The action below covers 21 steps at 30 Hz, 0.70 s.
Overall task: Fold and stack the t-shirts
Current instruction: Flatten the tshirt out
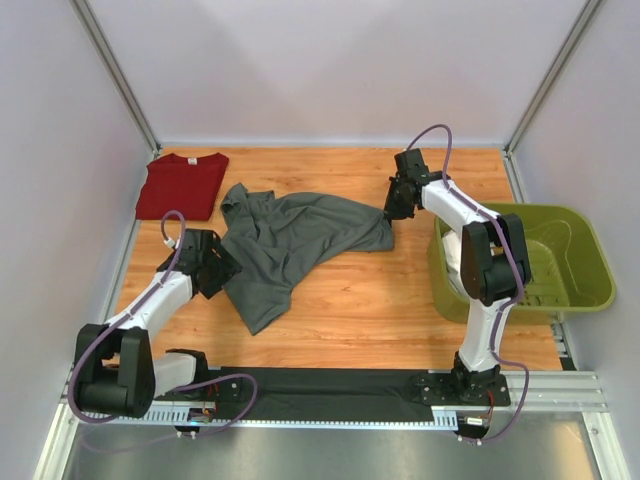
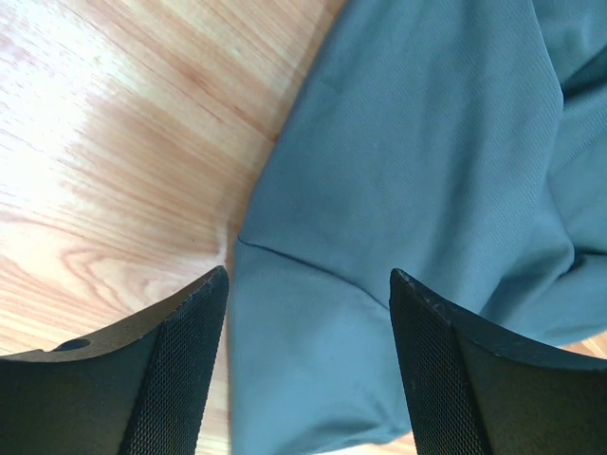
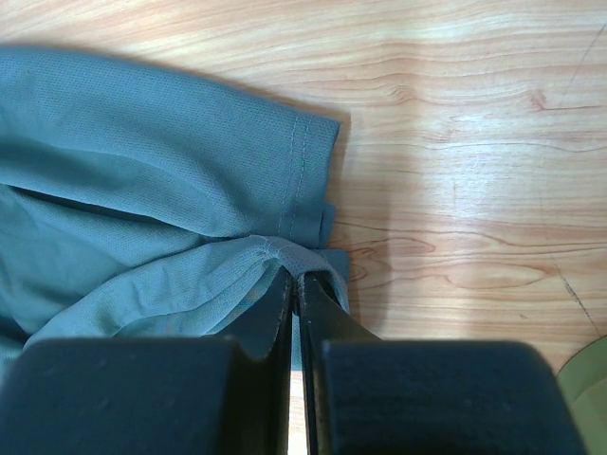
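**Spreading the grey tee: hazards and count**

My right gripper (image 3: 296, 277) is closed tight on a small pinch of hem at the right end of the dark grey t-shirt (image 1: 300, 240). The shirt lies crumpled across the middle of the table (image 1: 400, 310). My left gripper (image 2: 308, 275) has its fingers apart over the shirt's left edge and grips nothing.

As I judge it, pulling right could slip that thin pinch free. With the left side unheld, it could also drag the whole shirt.

Count: two shirts, the dark red t-shirt (image 1: 183, 185) already folded at the far left, and one olive basket (image 1: 590, 262) at the right.
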Each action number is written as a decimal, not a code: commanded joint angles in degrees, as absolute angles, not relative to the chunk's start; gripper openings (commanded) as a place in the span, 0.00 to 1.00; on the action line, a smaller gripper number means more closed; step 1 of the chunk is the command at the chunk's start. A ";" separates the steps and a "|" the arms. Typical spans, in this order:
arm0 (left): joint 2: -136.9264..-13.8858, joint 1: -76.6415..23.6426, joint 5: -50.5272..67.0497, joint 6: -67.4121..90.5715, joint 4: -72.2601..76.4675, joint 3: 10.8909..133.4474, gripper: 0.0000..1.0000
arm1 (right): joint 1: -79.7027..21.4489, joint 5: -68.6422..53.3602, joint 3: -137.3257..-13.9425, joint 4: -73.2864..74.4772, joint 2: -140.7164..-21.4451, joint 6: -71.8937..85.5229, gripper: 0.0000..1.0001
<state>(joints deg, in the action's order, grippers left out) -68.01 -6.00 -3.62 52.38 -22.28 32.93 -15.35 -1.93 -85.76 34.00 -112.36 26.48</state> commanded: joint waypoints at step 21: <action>-74.00 -3.87 -4.83 49.13 -13.54 30.41 0.57 | -15.64 -0.09 -88.24 35.15 -113.20 26.37 0.00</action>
<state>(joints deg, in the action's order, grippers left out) -72.84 -4.14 -5.23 50.41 -15.07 31.51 -15.35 -1.32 -85.91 35.14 -112.71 26.50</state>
